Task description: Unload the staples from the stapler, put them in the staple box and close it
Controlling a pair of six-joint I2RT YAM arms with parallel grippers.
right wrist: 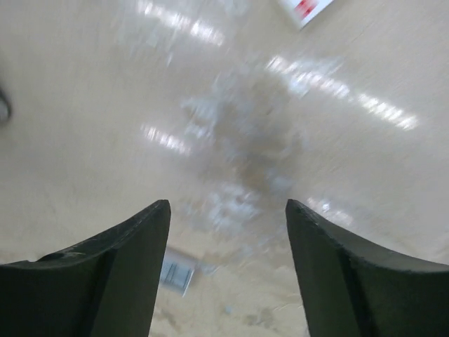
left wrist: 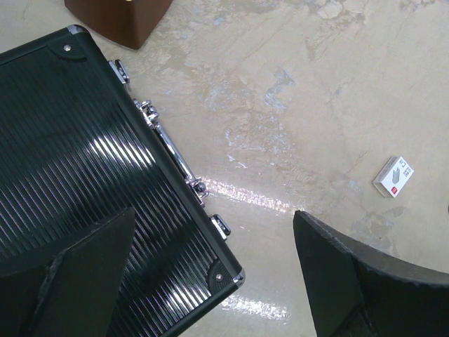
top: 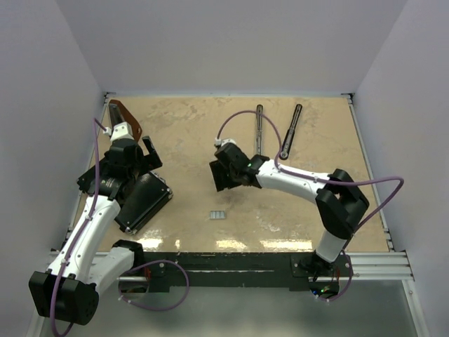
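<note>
The only container is a black ribbed case [left wrist: 84,154], flat on the table [top: 189,126] at the left. Its lid is down and its chrome latches lie along the edge, so nothing inside can be seen. A brown wedge [left wrist: 119,17] stands just beyond its far corner.

The left gripper [left wrist: 214,214] hangs over the case's far part with its fingers spread wide and nothing between them. Whether a finger touches the lid cannot be told. The right gripper [right wrist: 226,203] is likewise spread wide and empty, low over bare tabletop near the middle.

The stapler [top: 290,131] lies in two parts at the far side. Its black bar is tilted, and a dark-grey metal bar [top: 259,130] lies just to its left. The two do not touch, and both are beyond the right gripper.

The staples [top: 219,214], a small grey strip, lie alone on the table between the case and the right arm, nearer the front edge. The blurred right wrist view shows a separate small white box with a red mark.
</note>
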